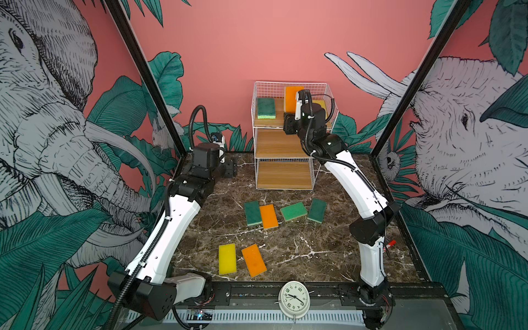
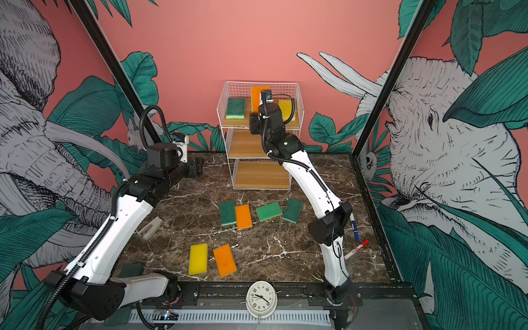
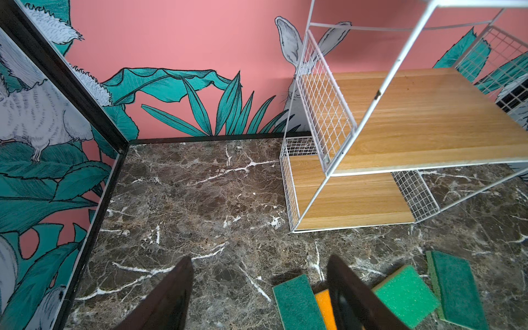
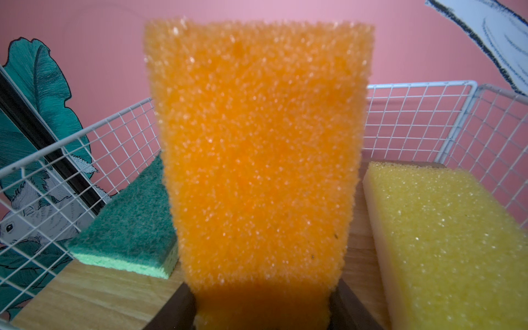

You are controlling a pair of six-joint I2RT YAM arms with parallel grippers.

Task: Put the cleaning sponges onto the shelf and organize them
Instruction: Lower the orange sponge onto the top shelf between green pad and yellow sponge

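- The right end effector [image 4: 263, 305] grips the orange sponge [image 4: 257, 143] upright over the top board of the shelf [image 1: 274, 143].
- Risk: if released on end, it could topple onto the green sponge [image 4: 128, 223] or the yellow sponge [image 4: 443, 234] on either side.
- The top board holds those two; the lower boards are bare.
- The left end effector [image 3: 260, 297] gapes empty over the tabletop [image 3: 185, 200], where six sponges [image 1: 293, 211] lie.

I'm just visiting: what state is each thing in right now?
Left pincer: open, empty.
Right pincer: shut on held sponge.
Held sponge: orange, upright at top board.
Green sponge, yellow sponge: flat on top board.
Middle board, bottom board: bare.
Loose sponges: six, flat on table.
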